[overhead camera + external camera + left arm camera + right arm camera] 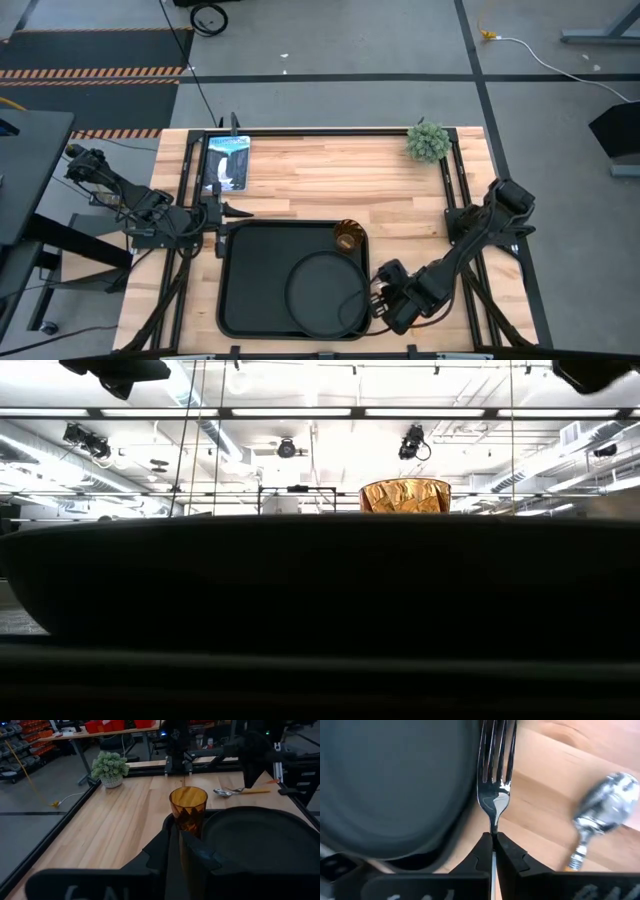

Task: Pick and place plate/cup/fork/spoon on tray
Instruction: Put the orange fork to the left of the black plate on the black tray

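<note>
The right end effector [493, 838] is gripping the fork [494, 775], tines pointing toward the frame's top; the tray [250, 285] is holding the plate [322, 290] and cup [347, 238].

From where I sit, ceiling strip lights [300, 412] blow out the low view, leaving the tray [320, 590] a featureless dark silhouette while the cup [405, 496] glows amber, backlit. My overhead picture is evenly lit with soft shadows. In the right wrist view the fork [495, 775] glints sharply; the spoon [605, 810] is blurred.
</note>
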